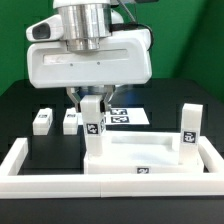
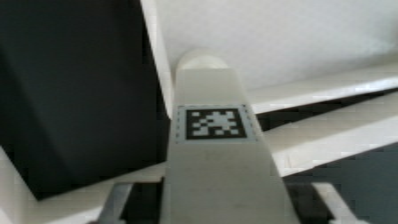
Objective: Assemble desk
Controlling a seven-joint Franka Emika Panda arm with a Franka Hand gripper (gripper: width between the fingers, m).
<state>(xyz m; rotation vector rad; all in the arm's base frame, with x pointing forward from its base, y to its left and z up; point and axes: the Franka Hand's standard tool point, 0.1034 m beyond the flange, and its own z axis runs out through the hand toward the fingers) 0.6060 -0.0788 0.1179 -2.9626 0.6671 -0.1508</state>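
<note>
The desk top (image 1: pixel 150 152), a white rimmed tray, lies at the front of the table. A white leg (image 1: pixel 93 128) stands upright at its corner on the exterior view's left, its tag facing the camera. My gripper (image 1: pixel 91 107) hangs straight over this leg with a finger down each side of its upper end. In the wrist view the leg (image 2: pixel 215 130) runs between the fingers (image 2: pixel 135 200), and the jaws are closed on it. Another leg (image 1: pixel 189 126) stands at the corner on the exterior view's right.
Two loose legs (image 1: pixel 42 121) (image 1: pixel 70 120) lie on the black table behind the tray, toward the exterior view's left. The marker board (image 1: pixel 128 116) lies flat behind the gripper. Long white bars (image 1: pixel 20 163) border the tray at the front and sides.
</note>
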